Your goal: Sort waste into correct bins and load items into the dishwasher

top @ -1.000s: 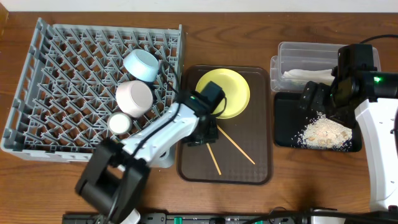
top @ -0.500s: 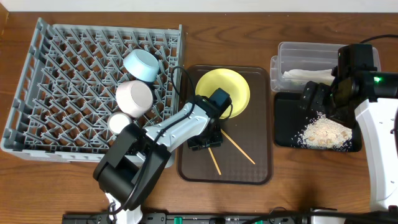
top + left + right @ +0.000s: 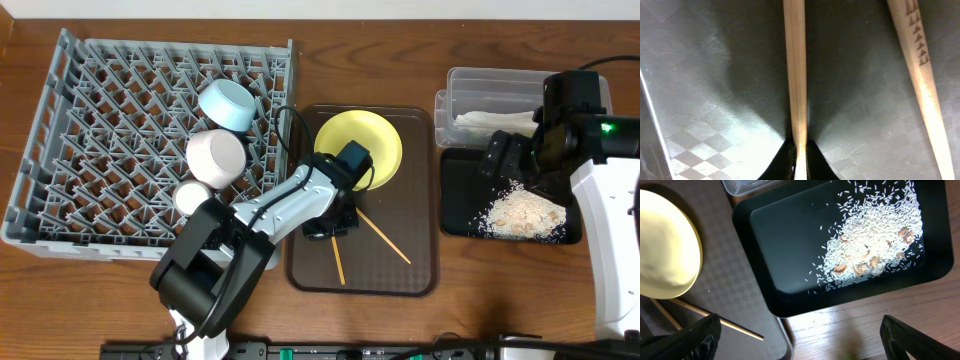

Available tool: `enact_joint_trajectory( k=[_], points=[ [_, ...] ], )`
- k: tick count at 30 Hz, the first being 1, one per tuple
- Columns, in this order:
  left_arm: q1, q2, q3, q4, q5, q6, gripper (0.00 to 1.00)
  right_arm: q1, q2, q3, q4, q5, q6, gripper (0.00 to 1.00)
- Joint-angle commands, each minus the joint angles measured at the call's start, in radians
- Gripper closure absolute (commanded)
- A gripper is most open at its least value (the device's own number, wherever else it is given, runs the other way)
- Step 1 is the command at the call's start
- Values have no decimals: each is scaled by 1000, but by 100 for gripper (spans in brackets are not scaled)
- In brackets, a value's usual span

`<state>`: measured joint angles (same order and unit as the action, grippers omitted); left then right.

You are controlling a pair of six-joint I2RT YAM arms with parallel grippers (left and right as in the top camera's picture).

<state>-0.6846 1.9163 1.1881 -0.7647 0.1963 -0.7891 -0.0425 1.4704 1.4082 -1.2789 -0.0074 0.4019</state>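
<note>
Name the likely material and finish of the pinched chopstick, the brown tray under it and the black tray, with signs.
Chopstick: probably wood or bamboo, matt, pale with lengthwise grain.
Brown tray: likely plastic, embossed chequered texture.
Black tray: seemingly plastic, smooth, slightly glossy rim highlights.

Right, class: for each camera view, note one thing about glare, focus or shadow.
Left wrist: bright glare washes the brown tray at lower left, and the held chopstick looks soft, while the other chopstick shows crisp marks. Right wrist: the food crumbs are sharp, the right gripper's fingertips dark blurs. Overhead: even light, faint shadows.
</note>
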Motion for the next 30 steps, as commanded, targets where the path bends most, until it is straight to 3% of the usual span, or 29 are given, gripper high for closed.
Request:
enact_joint_trajectory(
  k=[1, 8, 14, 19, 26, 30],
  points=[
    [-2, 53, -9, 15, -17, -2, 92, -10, -18, 3, -1, -1, 1, 1],
    [8, 23, 3, 12, -18, 15, 92, -10, -18, 3, -1, 0, 1, 1],
    [47, -105, 41, -4, -33, 96, 92, -10, -18, 3, -1, -1, 1, 1],
    [103, -253, 55, -3, -33, 239, 92, -10, -18, 3, -1, -1, 1, 1],
    [225, -421, 55, -6, -33, 616, 92, -10, -18, 3, 0, -1, 1, 1],
    [302, -470, 55, 4, -47, 680, 92, -10, -18, 3, -1, -1, 1, 1]
  ],
)
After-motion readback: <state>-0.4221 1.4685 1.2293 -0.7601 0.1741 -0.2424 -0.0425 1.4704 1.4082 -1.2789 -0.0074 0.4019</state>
